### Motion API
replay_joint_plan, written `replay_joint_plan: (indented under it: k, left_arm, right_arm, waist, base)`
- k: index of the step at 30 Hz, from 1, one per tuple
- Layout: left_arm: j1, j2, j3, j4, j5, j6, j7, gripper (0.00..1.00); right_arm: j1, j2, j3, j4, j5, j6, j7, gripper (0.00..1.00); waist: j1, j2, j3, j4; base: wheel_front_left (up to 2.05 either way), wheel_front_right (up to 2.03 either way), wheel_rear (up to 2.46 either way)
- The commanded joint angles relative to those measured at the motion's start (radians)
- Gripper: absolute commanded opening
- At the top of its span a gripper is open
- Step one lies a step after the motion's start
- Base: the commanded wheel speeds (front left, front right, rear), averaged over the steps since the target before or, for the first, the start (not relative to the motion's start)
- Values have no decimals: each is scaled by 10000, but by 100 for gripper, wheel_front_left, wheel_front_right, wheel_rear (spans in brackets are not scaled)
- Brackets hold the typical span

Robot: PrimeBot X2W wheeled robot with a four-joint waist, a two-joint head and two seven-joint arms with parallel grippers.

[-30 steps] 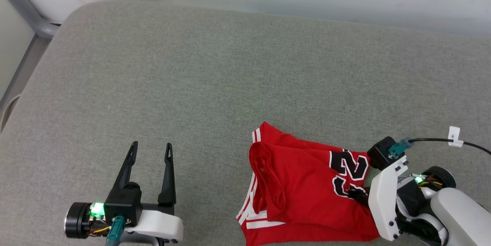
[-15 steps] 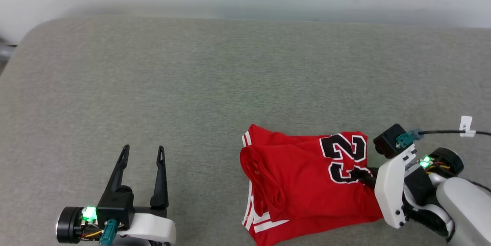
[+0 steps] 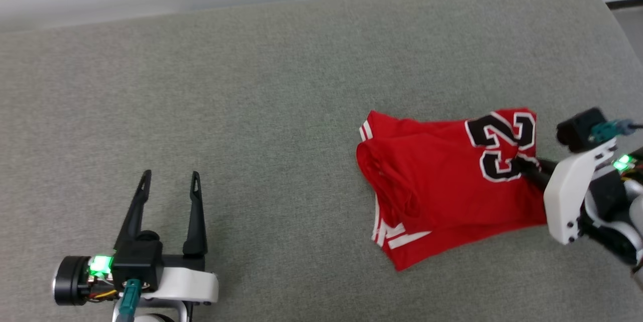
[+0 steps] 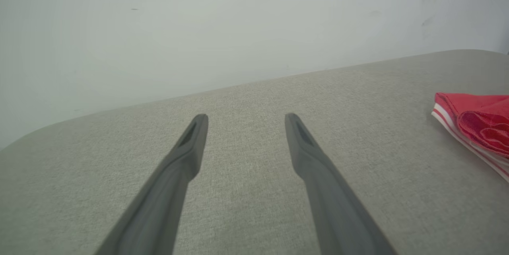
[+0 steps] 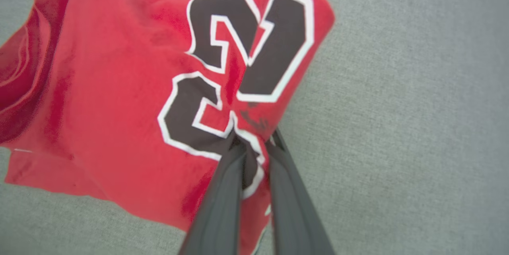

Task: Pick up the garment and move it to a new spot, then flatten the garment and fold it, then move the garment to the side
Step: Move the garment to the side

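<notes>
At far left our left gripper (image 3: 170, 175) hovers over the grey cushion (image 3: 281, 86), its 2 dark fingers spread wide w/ nothing btwn them but bare upholstery. The garment (image 3: 442, 186) lies well apart from it, on the right half of the cushion. It is red, folded to a rough rectangle, w/ striped trim at its left edge & lower-left corner and a black, white-outlined "23" facing up near its right edge. In the left wrist view its striped corner sits at the right edge. At far right our right gripper (image 3: 522, 162) reaches in, its 2 fingers pressed nearly together, pinching a pucker of cloth at the number's edge. The rest of the garment spreads left of those fingers.
</notes>
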Motion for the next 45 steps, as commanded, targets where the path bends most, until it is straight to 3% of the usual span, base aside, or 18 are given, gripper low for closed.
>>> replay_joint_plan:
  k: [1,17,25,32,33,34,40,45]
  left_arm:
    - [-196,115,37,-70,23,82,-27,100]
    - [-1128,794,189,-844,82,108,-26,100]
    - [-1439,984,74,-1212,158,236,-25,100]
    - [-1558,1071,-91,-1403,183,380,-26,100]
    - [-1563,1071,-108,-1398,178,401,-26,100]
    - [-1559,1062,-141,-1373,166,417,-26,100]
    - [-1315,902,-335,-1137,18,560,-26,100]
    - [-947,743,-435,-943,-109,665,-26,100]
  right_arm:
    - [-301,-23,-122,43,-23,-16,-89,0]
    - [-2089,-1021,-2422,2458,-1291,-16,-288,0]
    - [-2769,-1211,-3854,3804,-2270,-17,-553,0]
    - [-3162,-899,-4684,4701,-2861,-16,-999,0]
    - [-3193,-838,-4737,4796,-2967,-17,-1110,67]
    - [-3191,-775,-4778,4878,-3100,-16,-1234,100]
    - [-2857,-552,-4897,5026,-3667,-16,-1949,100]
    - [-2477,-375,-4963,4408,-3918,-16,-3004,100]
  waist:
    - [-1,-1,306,-257]
    - [-1,-1,2372,-404]
    - [-1,-1,3088,-350]
    - [-1,-1,3227,-233]
    - [-1,-1,3194,-210]
    - [-1,-1,3131,-181]
    - [-1,-1,2355,67]
    - [-1,-1,1472,294]
  base:
    - [0,0,0]
    - [0,0,0]
    - [0,0,0]
    - [0,0,0]
    - [0,0,0]
    - [0,0,0]
    - [0,0,0]
    - [0,0,0]
